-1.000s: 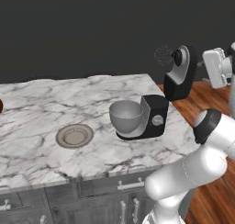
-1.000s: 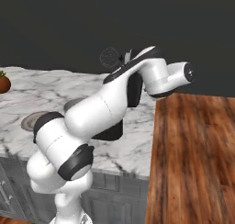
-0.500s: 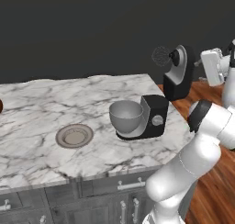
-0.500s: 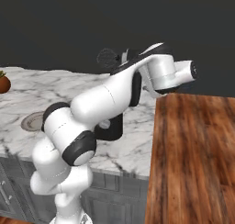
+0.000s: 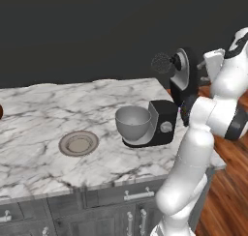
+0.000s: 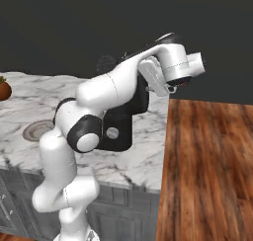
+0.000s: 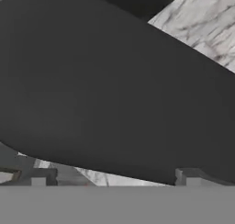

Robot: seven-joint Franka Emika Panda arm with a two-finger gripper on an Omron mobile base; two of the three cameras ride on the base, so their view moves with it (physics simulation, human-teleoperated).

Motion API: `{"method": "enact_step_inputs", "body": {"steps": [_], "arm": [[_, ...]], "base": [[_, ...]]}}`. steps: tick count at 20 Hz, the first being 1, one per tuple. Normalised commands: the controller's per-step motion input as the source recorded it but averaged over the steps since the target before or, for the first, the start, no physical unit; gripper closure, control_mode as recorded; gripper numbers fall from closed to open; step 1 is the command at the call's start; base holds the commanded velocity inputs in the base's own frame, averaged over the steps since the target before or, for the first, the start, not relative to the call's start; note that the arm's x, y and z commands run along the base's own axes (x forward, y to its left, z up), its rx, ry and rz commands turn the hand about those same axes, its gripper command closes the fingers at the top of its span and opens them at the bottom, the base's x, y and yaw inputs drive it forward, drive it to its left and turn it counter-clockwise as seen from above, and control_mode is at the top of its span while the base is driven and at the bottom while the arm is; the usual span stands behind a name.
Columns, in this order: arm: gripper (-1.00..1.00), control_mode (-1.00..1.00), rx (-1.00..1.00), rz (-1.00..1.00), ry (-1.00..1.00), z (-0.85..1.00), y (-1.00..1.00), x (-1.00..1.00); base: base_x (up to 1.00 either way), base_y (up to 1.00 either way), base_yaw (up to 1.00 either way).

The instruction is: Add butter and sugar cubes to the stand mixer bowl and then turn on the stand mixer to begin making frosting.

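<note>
The black stand mixer stands on the marble counter with its head tilted up and back, and its wire whisk in the air. The grey stand mixer bowl sits on the mixer's base; what lies inside it is hidden. A silver knob shows on the body. My gripper is open, its fingertips wide apart, right up against the black head. The white hand is behind the head, on its right. Butter and sugar cubes are out of view.
A flat round grey plate lies on the counter left of the bowl. A small brown pot stands at the far left. The counter's right edge meets a wooden floor. My own arm covers much of the mixer in the right base view.
My hand has moved left, closer to the tilted mixer head, and the elbow has swung in towards the counter. The mixer's head and whisk have tipped left and a little down; its base, the bowl and the plate have not moved.
</note>
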Motion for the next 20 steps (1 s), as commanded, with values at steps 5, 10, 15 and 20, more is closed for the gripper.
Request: {"method": "enact_step_inputs", "body": {"steps": [5, 10, 15, 20], "arm": [[-1.00, -1.00, -0.17, 0.33, 0.00, -0.99, 0.96, 1.00], [-1.00, -1.00, -0.18, 0.37, 0.00, -1.00, 0.89, 1.00], [-1.00, -1.00, -0.20, 0.42, 0.00, -1.00, 0.77, 1.00], [-1.00, -1.00, -0.20, 0.44, 0.01, -1.00, 0.75, 0.97]], "base": [[0.00, 0.00, 0.00], [0.00, 0.00, 0.00], [0.00, 0.00, 0.00], [0.00, 0.00, 0.00]]}}
